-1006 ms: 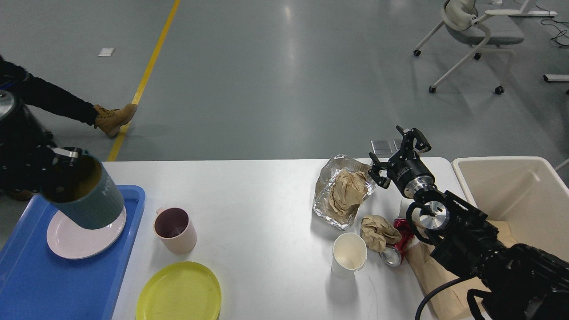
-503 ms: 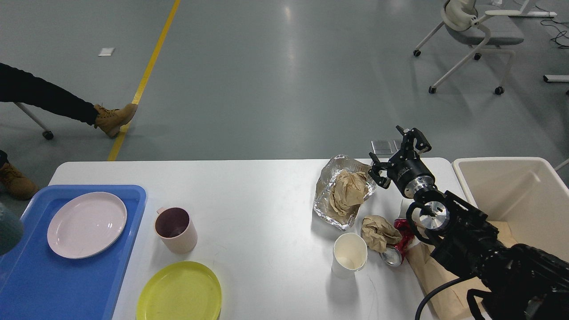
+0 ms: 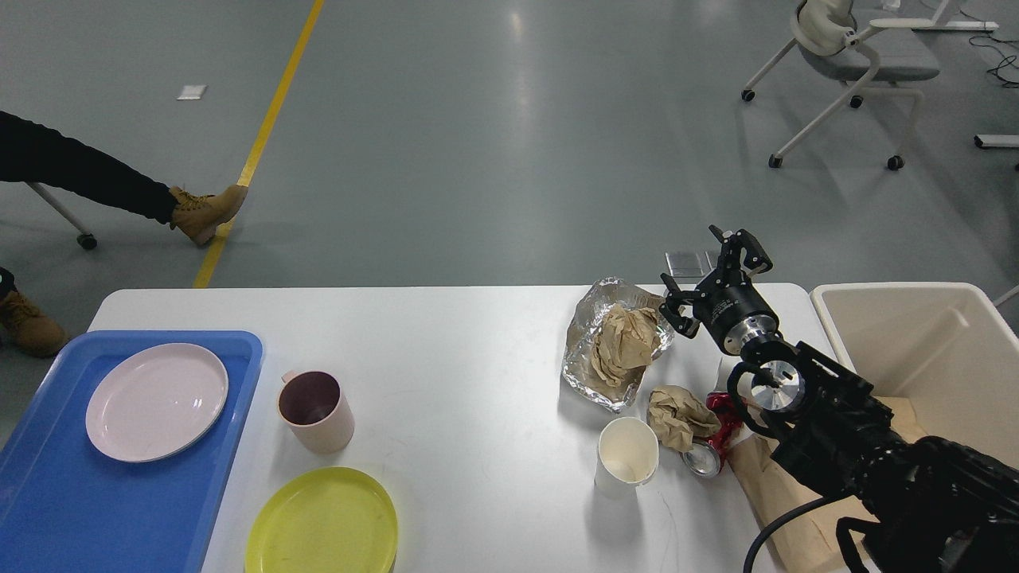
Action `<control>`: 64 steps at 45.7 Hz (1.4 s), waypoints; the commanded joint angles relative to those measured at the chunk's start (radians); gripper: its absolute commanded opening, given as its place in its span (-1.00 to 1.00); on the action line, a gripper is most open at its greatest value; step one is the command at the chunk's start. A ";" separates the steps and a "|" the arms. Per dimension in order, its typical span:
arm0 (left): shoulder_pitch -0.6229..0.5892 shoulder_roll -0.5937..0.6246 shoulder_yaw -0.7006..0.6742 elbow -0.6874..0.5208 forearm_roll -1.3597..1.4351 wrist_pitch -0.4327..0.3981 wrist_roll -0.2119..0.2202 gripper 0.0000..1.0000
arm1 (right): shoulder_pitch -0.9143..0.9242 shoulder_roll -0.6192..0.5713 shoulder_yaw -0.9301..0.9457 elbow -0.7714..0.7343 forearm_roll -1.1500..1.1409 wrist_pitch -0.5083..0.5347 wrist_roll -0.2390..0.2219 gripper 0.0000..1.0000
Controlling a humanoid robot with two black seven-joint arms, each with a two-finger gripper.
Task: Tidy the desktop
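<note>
The white desktop carries dishes on its left and rubbish on its right. A pink mug and a yellow plate stand next to the blue tray, which holds a pink plate. A sheet of foil holds crumpled brown paper. In front of it lie a paper ball, a crushed red can and a white paper cup. My right gripper is open and empty, held above the table's far edge just right of the foil. My left gripper is out of view.
A cream bin stands off the table's right end. A brown paper bag lies under my right arm. A person's legs and boots are on the floor at far left. An office chair stands at far right.
My left arm, which held a dark teal mug over the pink plate, has gone out of view to the left with the mug. The right arm has not moved.
</note>
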 commanded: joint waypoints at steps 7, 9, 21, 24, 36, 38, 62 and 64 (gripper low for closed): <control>0.191 -0.076 -0.136 0.161 0.019 0.000 0.009 -1.00 | 0.000 0.000 0.000 0.000 -0.001 0.000 0.000 1.00; 0.211 -0.082 -0.150 0.175 0.019 0.000 0.007 -1.00 | 0.000 0.000 0.001 0.000 0.000 0.000 0.000 1.00; 0.355 -0.151 -0.242 0.241 0.019 0.000 0.004 -1.00 | 0.000 0.000 0.000 0.000 0.000 0.000 0.000 1.00; 0.373 -0.165 -0.244 0.250 0.019 0.000 0.004 -1.00 | 0.000 0.000 0.001 0.000 0.000 0.000 0.000 1.00; 0.465 -0.226 -0.273 0.335 0.018 0.000 0.001 -1.00 | 0.000 0.000 0.000 0.000 0.000 0.000 0.000 1.00; 0.482 -0.240 -0.279 0.356 0.018 0.000 0.001 -1.00 | 0.000 0.001 0.000 0.000 0.000 0.000 0.000 1.00; 0.577 -0.329 -0.328 0.483 0.019 0.000 0.003 -0.97 | 0.000 0.000 0.000 0.000 0.000 0.000 0.000 1.00; 0.577 -0.329 -0.328 0.483 0.019 0.000 0.003 -0.95 | 0.000 0.000 0.000 0.000 0.000 0.000 0.000 1.00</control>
